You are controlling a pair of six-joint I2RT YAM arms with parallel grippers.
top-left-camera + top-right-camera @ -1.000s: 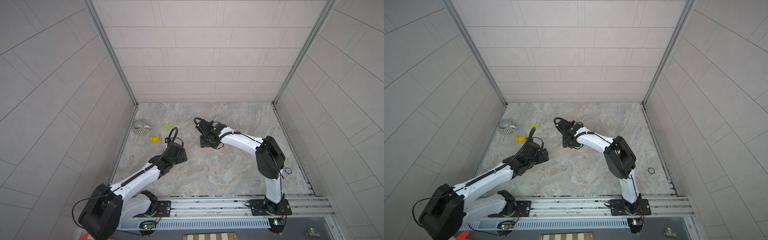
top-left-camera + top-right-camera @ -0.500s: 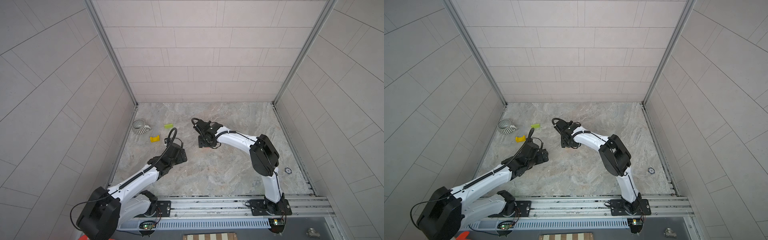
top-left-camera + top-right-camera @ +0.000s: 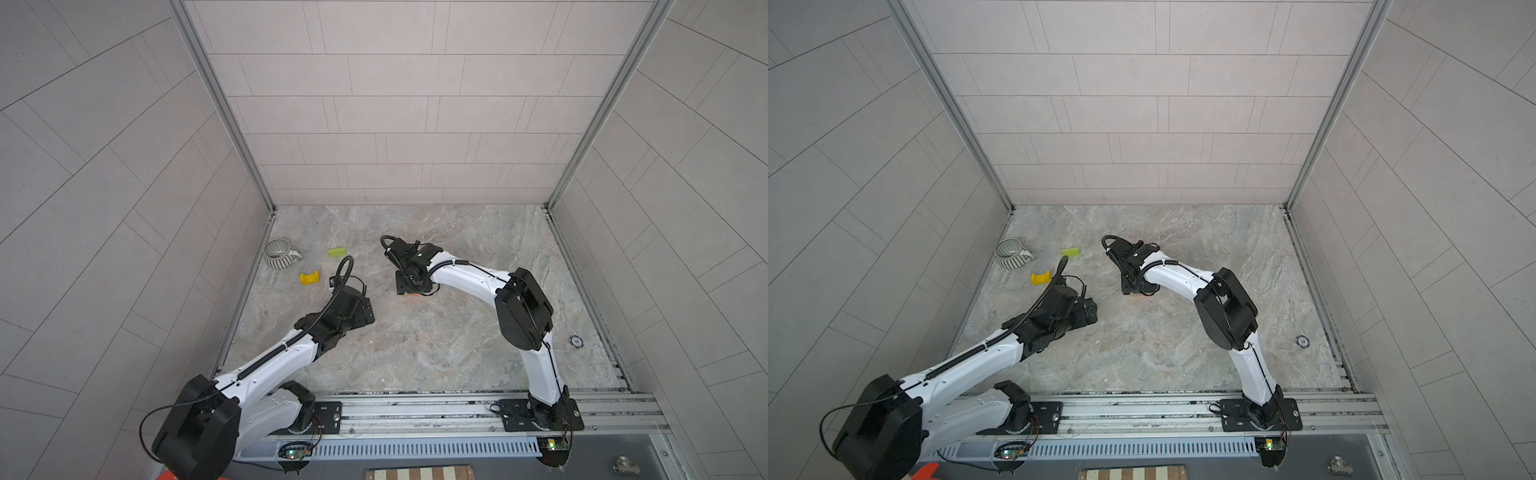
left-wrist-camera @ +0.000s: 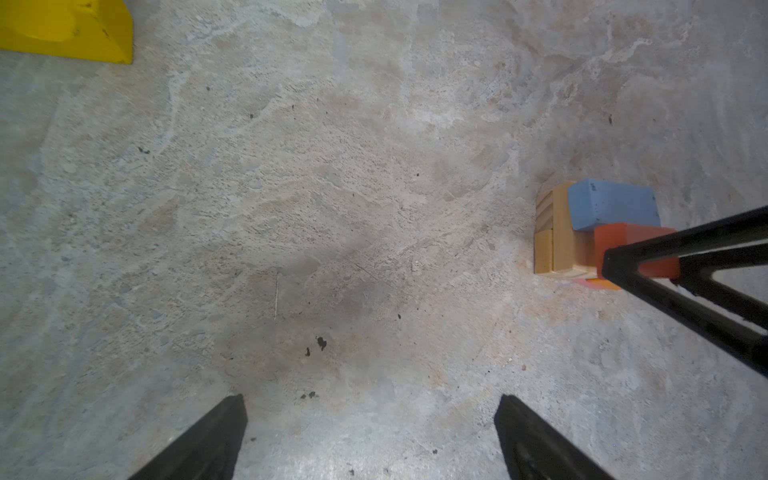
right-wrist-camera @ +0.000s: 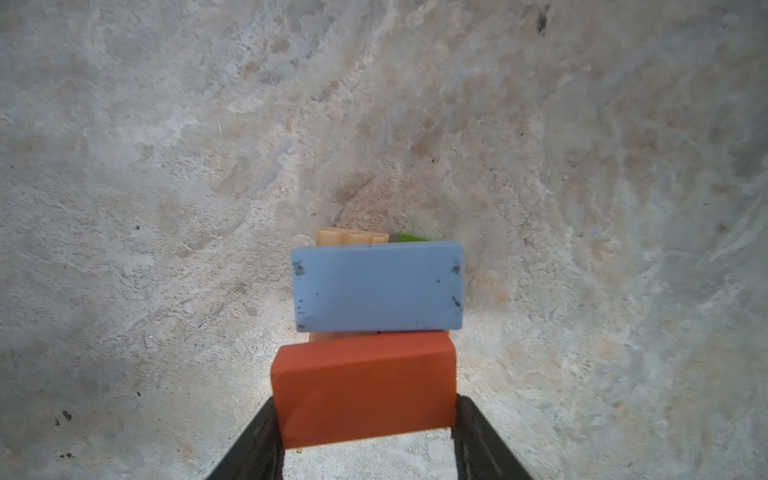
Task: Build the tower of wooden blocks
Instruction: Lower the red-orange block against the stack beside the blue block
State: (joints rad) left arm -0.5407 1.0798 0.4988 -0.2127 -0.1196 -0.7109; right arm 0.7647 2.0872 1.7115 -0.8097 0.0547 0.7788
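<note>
The right claw (image 5: 365, 415) pinches the red block (image 5: 363, 386) at the top of the tower (image 4: 559, 237), just beside the blue block (image 5: 377, 286), near the middle of the table (image 4: 332, 187). The left claw (image 4: 370, 436) hangs spread above the table nearby. The yellow arch (image 3: 309, 278) and green block (image 3: 337, 252) lie apart, near the mug (image 3: 279, 254).

Tower (image 4: 565, 224): blue blk (image 5: 376, 286) atop tan base (image 4: 544, 251), red blk (image 5: 363, 386) alongside; yellow arch (image 3: 309, 278), green blk (image 3: 337, 252) apart.

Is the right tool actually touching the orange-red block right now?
Touching. In the right wrist view the right tool has a finger flat against each end of the orange-red block, no gap on either side.
</note>
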